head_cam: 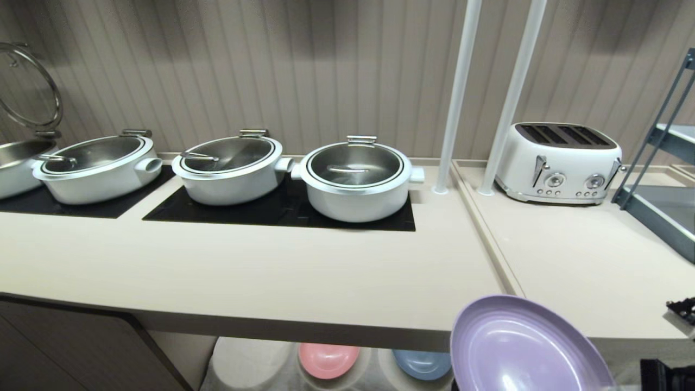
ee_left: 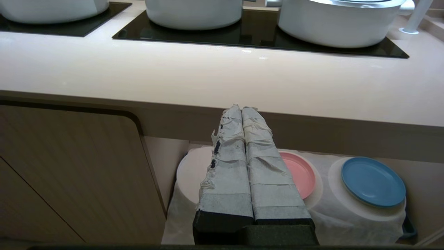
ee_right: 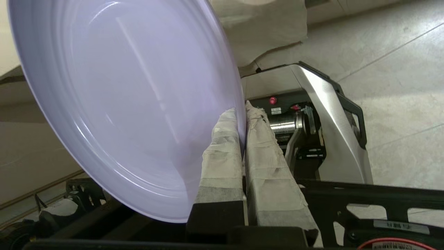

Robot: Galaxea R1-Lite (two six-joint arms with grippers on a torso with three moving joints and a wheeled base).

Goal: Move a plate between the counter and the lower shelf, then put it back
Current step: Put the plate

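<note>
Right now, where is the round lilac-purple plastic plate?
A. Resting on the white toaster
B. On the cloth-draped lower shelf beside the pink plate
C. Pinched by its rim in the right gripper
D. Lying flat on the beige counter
C: the right gripper is shut on the rim of the round lilac-purple plastic plate, which hangs tilted in front of the beige counter, clear of the lower shelf.

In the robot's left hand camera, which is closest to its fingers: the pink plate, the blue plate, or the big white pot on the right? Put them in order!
From the left gripper, shut, below the counter's front edge:
1. Pink plate: on the cloth-covered lower shelf, partly behind the fingers.
2. Blue plate: same shelf, further to the side.
3. White pot: farthest, up on the black cooktop.
</note>
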